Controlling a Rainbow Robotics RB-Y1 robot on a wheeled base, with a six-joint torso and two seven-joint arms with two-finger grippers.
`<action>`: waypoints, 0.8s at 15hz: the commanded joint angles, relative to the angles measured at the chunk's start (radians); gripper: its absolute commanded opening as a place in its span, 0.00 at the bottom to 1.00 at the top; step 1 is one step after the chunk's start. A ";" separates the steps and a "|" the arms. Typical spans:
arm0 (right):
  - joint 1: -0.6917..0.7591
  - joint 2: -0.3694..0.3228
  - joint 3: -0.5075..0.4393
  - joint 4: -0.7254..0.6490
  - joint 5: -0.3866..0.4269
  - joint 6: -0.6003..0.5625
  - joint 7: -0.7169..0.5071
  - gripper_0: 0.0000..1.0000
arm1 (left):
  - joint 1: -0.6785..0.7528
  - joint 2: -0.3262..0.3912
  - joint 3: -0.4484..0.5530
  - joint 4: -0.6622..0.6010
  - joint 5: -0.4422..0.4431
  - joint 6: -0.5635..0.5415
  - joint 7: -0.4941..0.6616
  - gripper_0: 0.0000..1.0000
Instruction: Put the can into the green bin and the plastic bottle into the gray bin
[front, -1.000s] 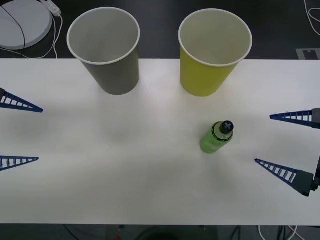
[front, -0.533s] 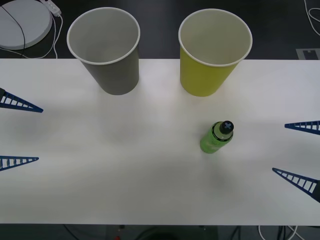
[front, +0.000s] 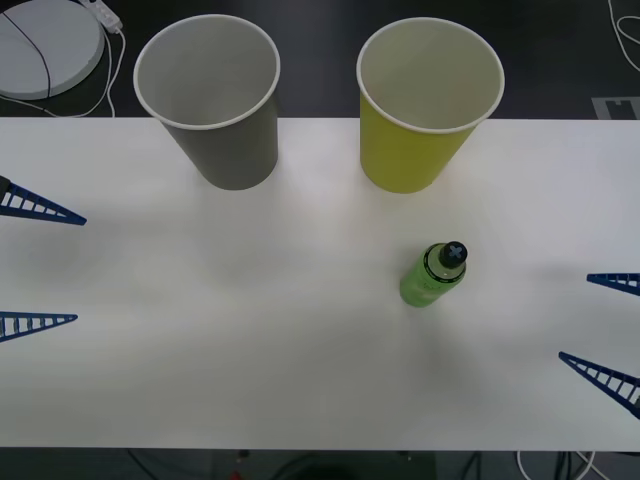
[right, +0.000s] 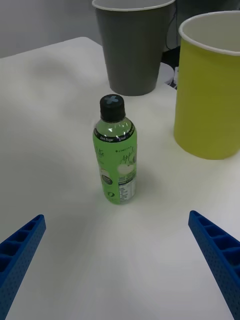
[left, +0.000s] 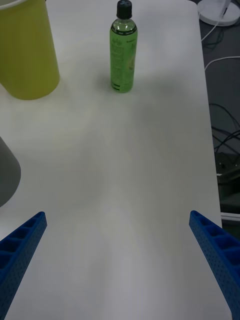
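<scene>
Near the bench's right side, your bottle is standing upright below the green bin. Both tools, right and left, are gaping wide, holding nothing. You're risking toppling it with an off-centre approach.

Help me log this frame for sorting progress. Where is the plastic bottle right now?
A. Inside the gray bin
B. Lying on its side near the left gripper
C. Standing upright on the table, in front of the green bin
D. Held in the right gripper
C: the plastic bottle stands capped and upright on the table, nearer the robot than the green bin, untouched by either gripper.
</scene>
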 joint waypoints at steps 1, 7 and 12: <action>0.000 0.047 0.021 0.014 -0.003 0.015 0.002 1.00 | 0.000 0.000 0.000 0.000 0.000 0.000 0.000 1.00; -0.055 0.119 0.110 0.022 -0.001 0.090 0.014 1.00 | 0.000 0.000 0.000 0.000 0.000 0.000 0.000 1.00; -0.135 0.150 0.159 0.086 0.034 0.098 0.032 1.00 | 0.000 0.000 0.000 0.000 0.000 0.000 0.000 1.00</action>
